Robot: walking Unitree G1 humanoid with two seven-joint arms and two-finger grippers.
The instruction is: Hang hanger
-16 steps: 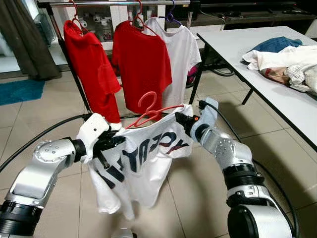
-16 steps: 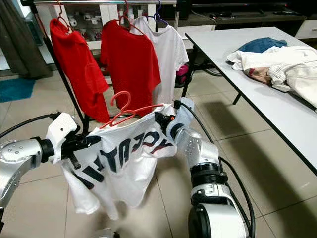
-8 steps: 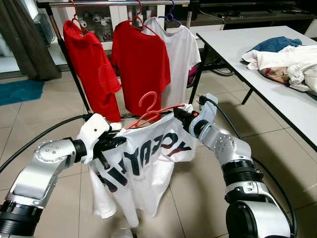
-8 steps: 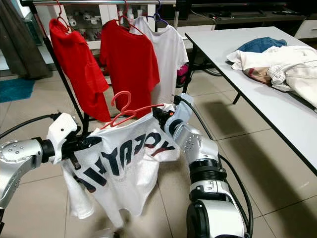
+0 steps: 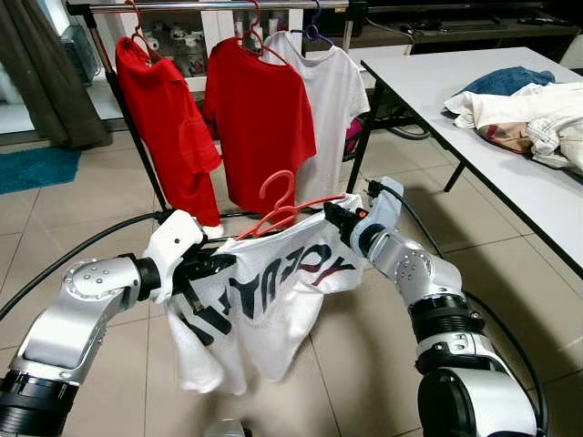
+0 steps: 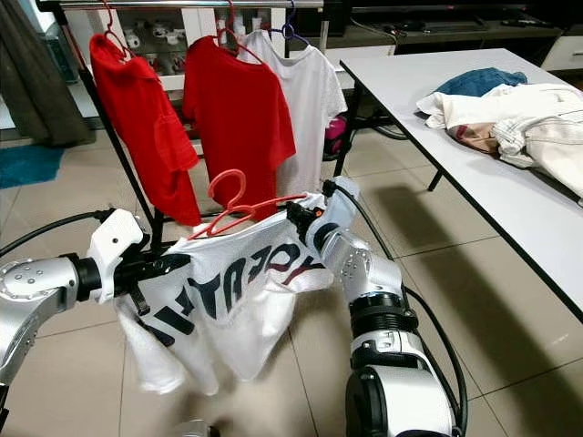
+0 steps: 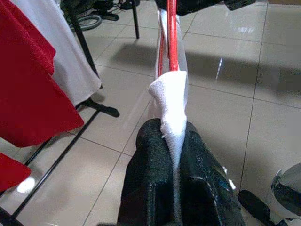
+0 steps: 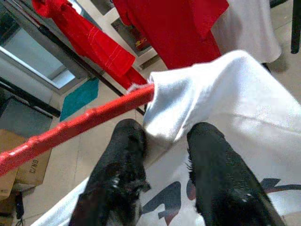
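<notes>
Mid-frame, the left hand (image 5: pixel 202 270) and right hand (image 5: pixel 335 217) are clamping the white printed T-shirt (image 5: pixel 264 300) on its red hanger (image 5: pixel 282 208); hanging on the rail (image 5: pixel 209 5), upper frame, is remaining

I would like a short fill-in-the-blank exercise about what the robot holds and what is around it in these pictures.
1. Both end effectors hold a white T-shirt that sits on a ____ hanger.
2. On the clothes rail hang two red T-shirts and one ____ T-shirt.
3. The left end effector is shut on the shirt's ____ fabric.
4. A pile of clothes lies on the white ____.

Missing words: red; white; white; table
</notes>
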